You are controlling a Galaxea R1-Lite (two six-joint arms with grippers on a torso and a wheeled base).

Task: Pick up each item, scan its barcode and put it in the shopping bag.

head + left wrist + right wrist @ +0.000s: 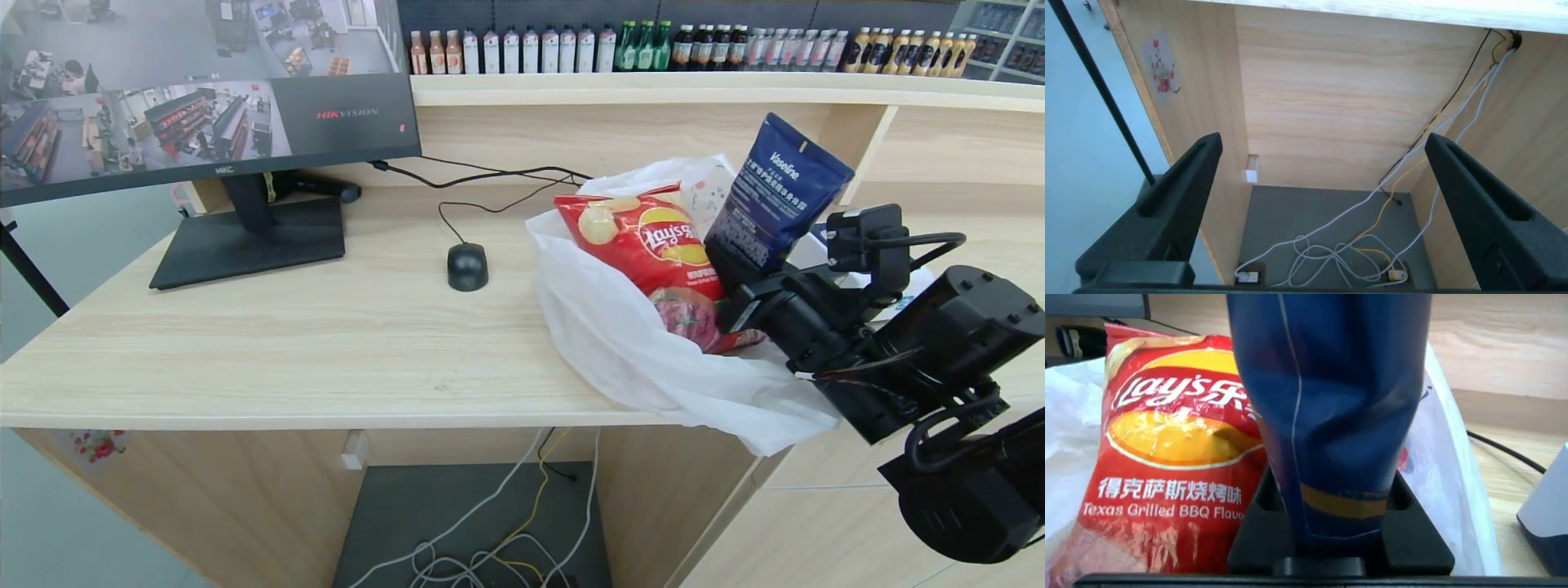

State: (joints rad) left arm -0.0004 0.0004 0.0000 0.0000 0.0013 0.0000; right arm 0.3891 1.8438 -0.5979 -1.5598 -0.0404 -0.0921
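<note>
Print noted: logo on red chip bag (645, 245); white lettering on blue pouch (775, 204); red mark on monitor (204, 90), far left. Not transcribed.

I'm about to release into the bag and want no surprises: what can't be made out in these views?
Barcode on the dark blue plastic pouch: head view, print too small; right wrist view shows none.
Grip of the right gripper: right wrist view, covered by the pouch.
Bottom of the white plastic shopping bag: head view, hidden by the red crisp packet.
The pale grey object: cut off by the right wrist view's edge.
</note>
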